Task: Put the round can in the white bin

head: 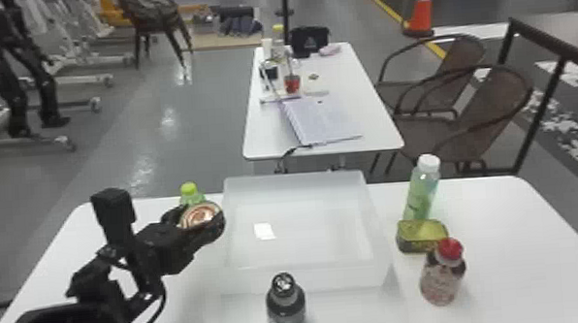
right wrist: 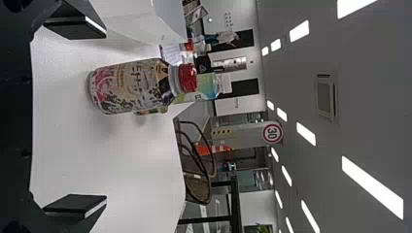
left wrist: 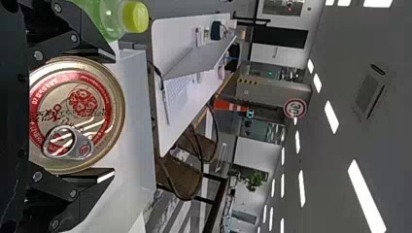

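Black left pincer (left wrist: 110, 115) is part-open, clamped round the round can (head: 201, 214), at nine o'clock from the white bin (head: 306, 277); right pincer (right wrist: 105, 116) gapes empty; carrying seems in hand, next: shift toward three o'clock, release inside

head view looks down on the white bin (head: 306, 277) — nearer wrist views, sideways, share a round sign (left wrist: 295, 108).

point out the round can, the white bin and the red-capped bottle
round can (left wrist: 77, 114): left wrist view, on its lid
white bin (head: 339, 274): head view, on its near wall
red-capped bottle (head: 441, 281): head view, on its body below the cap
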